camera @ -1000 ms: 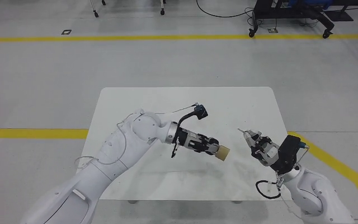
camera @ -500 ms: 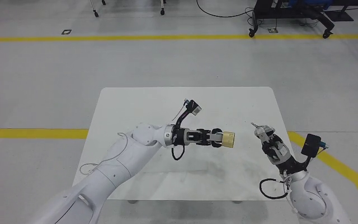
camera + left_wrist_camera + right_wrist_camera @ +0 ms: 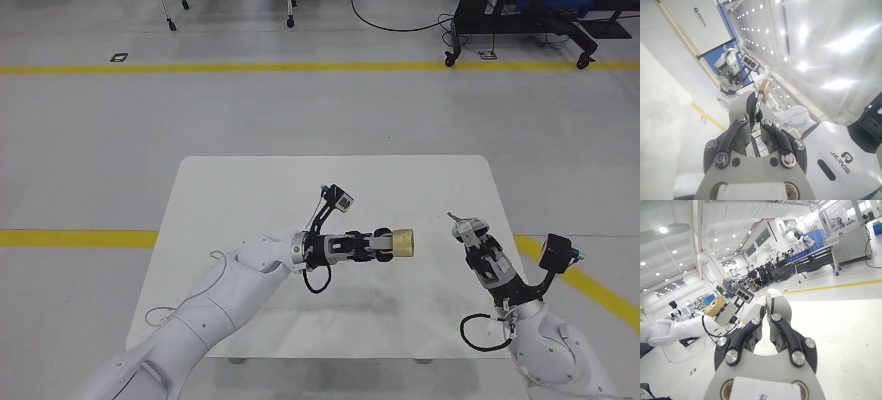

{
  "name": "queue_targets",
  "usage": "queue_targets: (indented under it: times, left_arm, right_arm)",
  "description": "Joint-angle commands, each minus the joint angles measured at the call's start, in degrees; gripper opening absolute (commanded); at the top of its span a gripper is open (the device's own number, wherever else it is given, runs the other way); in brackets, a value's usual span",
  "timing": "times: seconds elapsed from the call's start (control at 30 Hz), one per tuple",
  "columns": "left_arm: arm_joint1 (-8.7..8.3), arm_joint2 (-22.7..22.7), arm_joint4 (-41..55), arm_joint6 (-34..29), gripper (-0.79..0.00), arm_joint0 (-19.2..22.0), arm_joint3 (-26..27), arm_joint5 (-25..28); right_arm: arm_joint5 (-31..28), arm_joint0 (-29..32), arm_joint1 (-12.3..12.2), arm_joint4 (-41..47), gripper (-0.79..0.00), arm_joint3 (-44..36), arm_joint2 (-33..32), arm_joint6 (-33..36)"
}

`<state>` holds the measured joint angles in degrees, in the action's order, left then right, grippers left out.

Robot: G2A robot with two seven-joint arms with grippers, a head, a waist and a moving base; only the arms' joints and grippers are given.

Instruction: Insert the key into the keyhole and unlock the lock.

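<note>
Left gripper, jaws clamped on the shackle, presents the lock with its keyhole toward 3 o'clock; there the right gripper, jaws pinching the key, aligns for insertion.

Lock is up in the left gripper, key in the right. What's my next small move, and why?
Probably turn the right gripper so the key tip points at the lock, before closing in. The left gripper holds the lock by its shackle above the table, keyhole facing the right arm, but they are apart and the key seems angled past it.
</note>
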<state>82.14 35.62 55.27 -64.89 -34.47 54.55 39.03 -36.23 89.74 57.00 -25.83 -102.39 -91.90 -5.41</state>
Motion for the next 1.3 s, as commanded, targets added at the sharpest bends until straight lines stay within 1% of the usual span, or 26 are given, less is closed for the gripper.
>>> queue_targets:
  times: [0.0,0.17,0.37,0.4,0.6,0.73,0.83,0.97,1.1,1.27]
  left_arm:
    - [0.11,0.63,1.50,-2.16,-0.785,-0.12,-0.23,-1.79]
    - [0.93,1.42,6.30,-6.26,-0.785,-0.95,-2.83,-7.50]
    - [2.65,2.25,15.01,-11.53,-0.785,-1.86,-6.98,-16.25]
    - [2.95,2.18,15.10,-12.22,-0.785,-1.43,-7.88,-17.25]
    - [5.11,1.86,17.15,-16.90,-0.785,-0.49,-11.09,-19.41]
    - [6.65,1.91,20.97,-21.78,-0.785,-0.68,-13.23,-23.49]
    - [7.63,1.92,21.27,-23.12,-0.785,-0.07,-15.08,-23.95]
    - [8.32,1.25,16.31,-22.62,-0.785,1.35,-16.55,-22.25]
    - [8.76,0.87,9.97,-20.81,-0.785,2.11,-16.46,-20.44]
    - [8.98,2.50,7.93,-19.68,-0.785,1.54,-16.09,-19.30]
  right_arm:
    - [0.84,-0.50,0.23,-0.39,-0.785,-0.67,1.26,0.28]
    - [2.33,-0.65,0.69,-2.80,-0.785,-1.41,2.64,-0.36]
    - [3.85,0.31,1.08,-4.59,-0.785,-2.89,2.65,-1.22]
    - [3.98,0.59,1.13,-5.06,-0.785,-3.47,2.65,-1.21]
    - [4.90,1.97,1.41,-7.62,-0.785,-6.46,2.16,-1.72]
    - [4.91,2.35,1.59,-7.55,-0.785,-7.53,1.59,-1.98]
    - [4.49,2.67,1.68,-6.86,-0.785,-7.96,1.19,-1.55]
    - [4.74,2.95,1.81,-7.50,-0.785,-9.30,1.62,0.35]
    - [5.38,2.46,2.03,-8.68,-0.785,-10.19,3.05,1.75]
    - [5.54,1.67,2.36,-9.94,-0.785,-10.99,5.48,3.03]
